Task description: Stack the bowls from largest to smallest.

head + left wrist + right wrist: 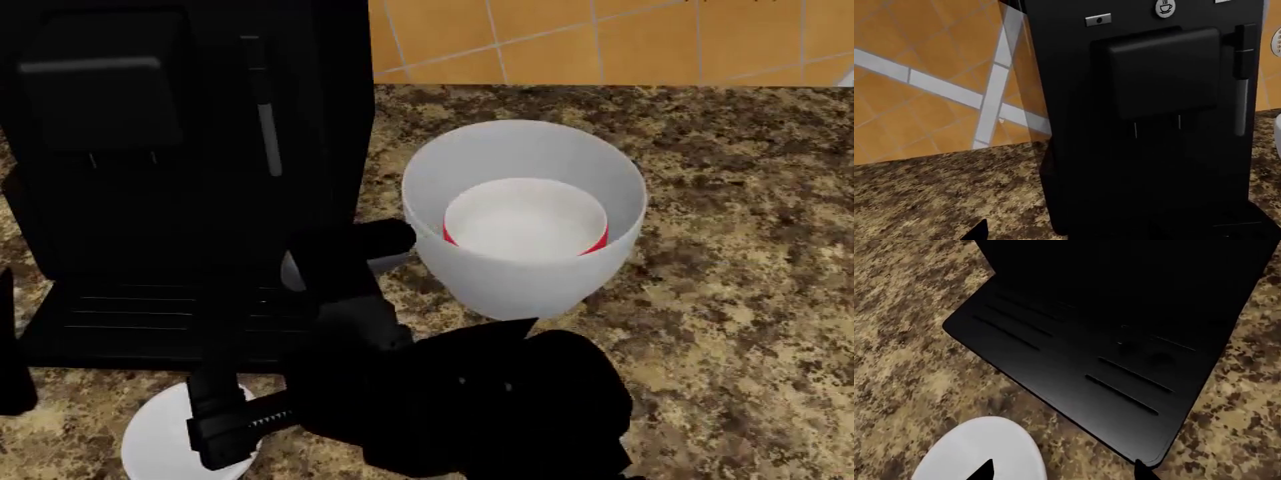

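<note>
With the red medium bowl (523, 232) already nested in the large bowl (523, 215) mid-tabletop, the right gripper (1062, 471), jaws spread and empty, hovers over the small white bowl (180, 437) by the coffee machine (174, 180), so lowering and closing on its rim looks next.

Speckled granite counter with a coffee machine and bowls on it

The brown-and-tan granite countertop (747, 300) runs back to an orange tiled wall (601, 40) with pale grout lines. A black coffee machine (147, 180) stands on the counter's left side, its slotted drip tray (1081, 375) resting flat on the stone. Just right of the machine sits the large pale grey-white bowl (527, 275), upright on the counter, with the red-and-white medium bowl (525, 222) nested inside it. The small shallow white bowl (167, 440) lies on the stone near the front edge, just in front of the drip tray.
</note>
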{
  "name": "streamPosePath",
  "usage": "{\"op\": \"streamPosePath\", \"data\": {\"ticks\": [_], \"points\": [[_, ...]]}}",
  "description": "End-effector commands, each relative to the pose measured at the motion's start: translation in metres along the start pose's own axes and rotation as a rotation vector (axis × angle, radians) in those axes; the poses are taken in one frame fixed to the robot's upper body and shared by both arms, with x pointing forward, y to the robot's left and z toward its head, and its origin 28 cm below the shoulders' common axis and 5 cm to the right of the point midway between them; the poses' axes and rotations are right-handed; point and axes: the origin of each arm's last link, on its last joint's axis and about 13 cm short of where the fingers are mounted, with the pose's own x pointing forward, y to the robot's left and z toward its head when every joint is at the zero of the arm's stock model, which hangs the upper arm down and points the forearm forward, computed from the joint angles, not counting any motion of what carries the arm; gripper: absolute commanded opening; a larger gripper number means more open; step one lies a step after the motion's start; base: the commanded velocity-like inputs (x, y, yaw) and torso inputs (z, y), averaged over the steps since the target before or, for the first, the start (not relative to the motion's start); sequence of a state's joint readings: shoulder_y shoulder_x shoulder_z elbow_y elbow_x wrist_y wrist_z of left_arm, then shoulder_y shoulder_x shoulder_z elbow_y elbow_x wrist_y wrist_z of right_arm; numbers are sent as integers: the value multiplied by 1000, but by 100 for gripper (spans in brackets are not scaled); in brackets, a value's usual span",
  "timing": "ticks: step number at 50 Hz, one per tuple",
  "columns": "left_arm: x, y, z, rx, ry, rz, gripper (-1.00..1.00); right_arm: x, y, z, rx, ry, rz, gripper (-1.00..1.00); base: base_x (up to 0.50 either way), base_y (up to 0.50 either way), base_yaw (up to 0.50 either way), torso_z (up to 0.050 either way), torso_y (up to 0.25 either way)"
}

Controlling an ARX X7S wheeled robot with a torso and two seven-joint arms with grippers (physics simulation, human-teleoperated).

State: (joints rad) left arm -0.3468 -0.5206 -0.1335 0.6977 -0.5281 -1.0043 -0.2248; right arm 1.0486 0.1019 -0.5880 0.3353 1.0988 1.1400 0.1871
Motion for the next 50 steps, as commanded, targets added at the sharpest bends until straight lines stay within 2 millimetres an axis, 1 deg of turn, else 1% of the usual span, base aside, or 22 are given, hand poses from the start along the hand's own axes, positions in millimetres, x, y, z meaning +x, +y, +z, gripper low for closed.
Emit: {"op": "streamPosePath", "data": {"ticks": [1,8,15,18,19,26,30,34,36,38,42,45,46,50], "points": [[0,1,1,-1,0,1,100,26,0,-9,-30,62,25,100,0,0,0,0,0],[0,1,1,-3,0,1,100,28,11,-25,-56,108,79,100,10,5,9,0,0],[0,-1,1,1,-2,-6,100,21,24,-32,-86,122,124,100,5,7,11,0,0],[0,-1,1,3,-1,-9,100,19,26,-33,-85,122,131,100,0,2,3,0,0],[0,-2,1,4,-1,-10,100,18,27,-33,-83,119,133,-100,0,0,4,0,0],[-1,-1,1,3,-2,-9,100,12,32,-28,-82,97,139,-100,0,1,2,0,0],[-1,-2,1,4,-2,-12,100,7,33,-22,-82,68,138,-100,0,0,1,0,0],[-1,-2,2,4,-2,-12,100,-6,34,-12,-77,22,137,-100,-3,0,1,0,0],[-1,-2,2,5,-1,-12,100,-16,34,-6,-72,-19,129,-100,0,0,0,0,0],[-1,-2,1,5,-2,-11,100,-26,35,-6,-74,-42,120,-100,0,0,0,0,0],[1,-4,-2,8,2,-20,100,-56,39,-4,-68,-119,108,-100,0,0,0,0,0],[1,-4,-3,9,2,-19,100,-74,35,-4,-70,-165,71,-100,0,0,0,0,0],[1,-4,-3,9,2,-19,100,-76,34,-4,-68,-171,66,-100,0,0,0,0,0],[2,-4,-6,10,7,-18,100,-98,25,-7,-29,-222,1,-100,0,0,0,0,0]]}}
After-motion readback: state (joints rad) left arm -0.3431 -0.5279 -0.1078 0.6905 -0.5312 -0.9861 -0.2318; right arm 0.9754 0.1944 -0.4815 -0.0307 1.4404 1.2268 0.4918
